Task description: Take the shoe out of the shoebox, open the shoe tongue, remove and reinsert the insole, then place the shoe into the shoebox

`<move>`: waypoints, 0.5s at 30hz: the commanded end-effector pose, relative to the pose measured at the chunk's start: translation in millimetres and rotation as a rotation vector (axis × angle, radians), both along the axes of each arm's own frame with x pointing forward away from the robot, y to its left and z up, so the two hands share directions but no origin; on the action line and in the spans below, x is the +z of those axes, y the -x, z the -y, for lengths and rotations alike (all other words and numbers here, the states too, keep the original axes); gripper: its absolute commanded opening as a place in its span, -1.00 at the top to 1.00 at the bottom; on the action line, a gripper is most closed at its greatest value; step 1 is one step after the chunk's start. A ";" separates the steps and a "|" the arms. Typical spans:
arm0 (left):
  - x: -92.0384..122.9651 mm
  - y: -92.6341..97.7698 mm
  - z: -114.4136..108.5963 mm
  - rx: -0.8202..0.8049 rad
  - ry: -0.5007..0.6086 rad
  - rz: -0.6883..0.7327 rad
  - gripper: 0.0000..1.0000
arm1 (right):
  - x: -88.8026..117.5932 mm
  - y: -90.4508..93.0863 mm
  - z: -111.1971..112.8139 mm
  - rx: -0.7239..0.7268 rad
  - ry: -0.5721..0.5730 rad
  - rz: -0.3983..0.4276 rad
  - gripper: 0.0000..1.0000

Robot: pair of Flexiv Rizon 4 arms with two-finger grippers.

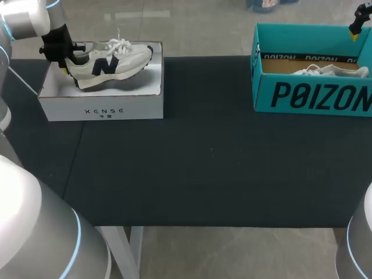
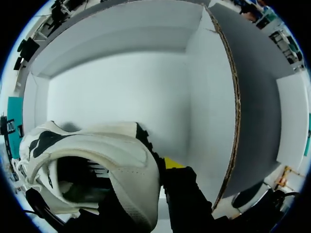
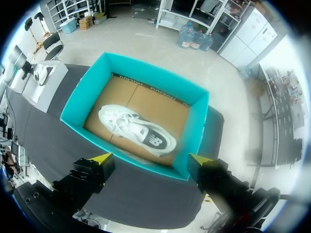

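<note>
Left gripper (image 1: 70, 72) is clamped on the heel of the white sneaker (image 1: 107, 64), with the shoe above the open white shoebox (image 1: 104, 108). Right gripper (image 3: 148, 161) hangs wide open and empty over the teal shoebox (image 3: 73, 108), which holds a second sneaker (image 3: 136, 128).

Left jaws clamped on shoe (image 1: 107, 64) heel; right jaws spread wide, aimed down.

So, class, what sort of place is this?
Probably a robotics test bench: left arm and right arm at a black table, with a white shoebox and a sneaker in a teal shoebox.
</note>
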State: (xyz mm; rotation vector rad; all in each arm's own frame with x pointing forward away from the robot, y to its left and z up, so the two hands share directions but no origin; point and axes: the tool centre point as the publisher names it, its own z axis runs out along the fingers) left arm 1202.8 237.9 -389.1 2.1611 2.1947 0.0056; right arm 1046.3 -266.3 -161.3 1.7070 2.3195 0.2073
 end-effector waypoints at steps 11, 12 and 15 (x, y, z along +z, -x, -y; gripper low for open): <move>102.6 25.2 21.3 -0.094 -0.012 0.056 1.00 | 0.1 0.3 -0.2 -0.001 0.001 0.000 -1.00; 107.8 28.6 24.4 -0.100 -0.018 0.061 1.00 | 0.1 0.3 -0.2 -0.001 0.001 0.000 -1.00; 121.2 39.7 35.3 -0.108 -0.060 0.103 1.00 | 0.1 0.3 -0.2 -0.001 0.001 0.000 -1.00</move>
